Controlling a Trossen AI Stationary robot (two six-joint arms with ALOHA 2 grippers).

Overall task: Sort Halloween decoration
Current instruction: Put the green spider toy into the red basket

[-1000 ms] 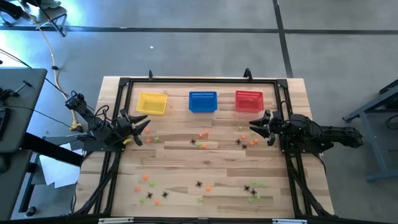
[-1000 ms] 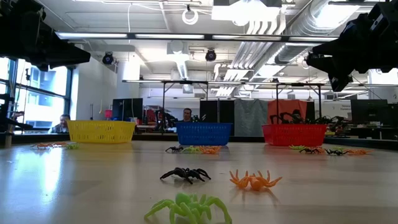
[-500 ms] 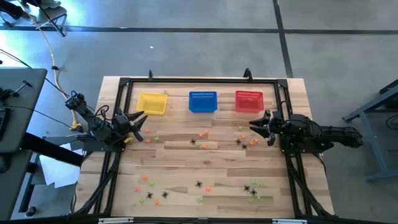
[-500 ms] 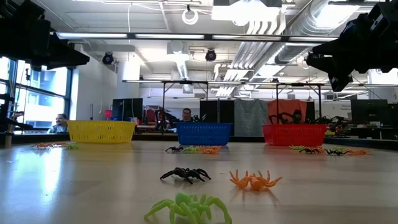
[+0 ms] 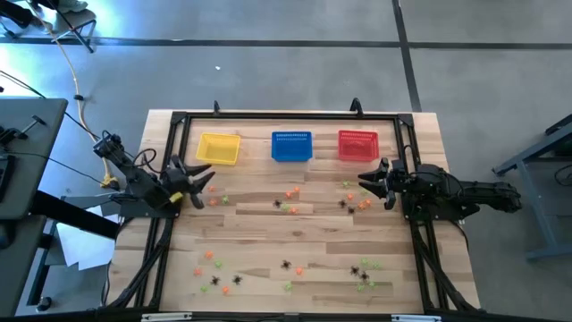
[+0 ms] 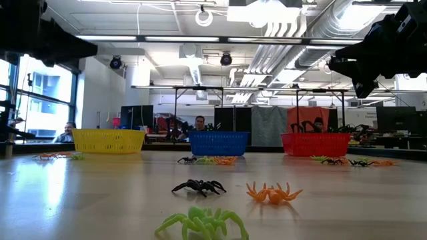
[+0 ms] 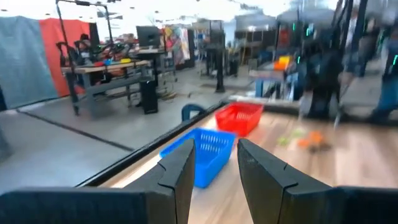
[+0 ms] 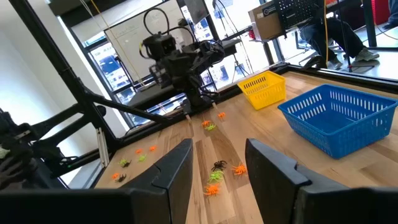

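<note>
High view: left claw hovers released at the tabletop's 9 o'clock edge, spiders lie scattered centre to 6 o'clock below yellow, blue and red baskets, right claw released at 3 o'clock.

You have two dark, near-black jointed arms: left arm, right arm. Each ends in two flat, matte black tapered fingers. A cable runs along your left arm.
</note>
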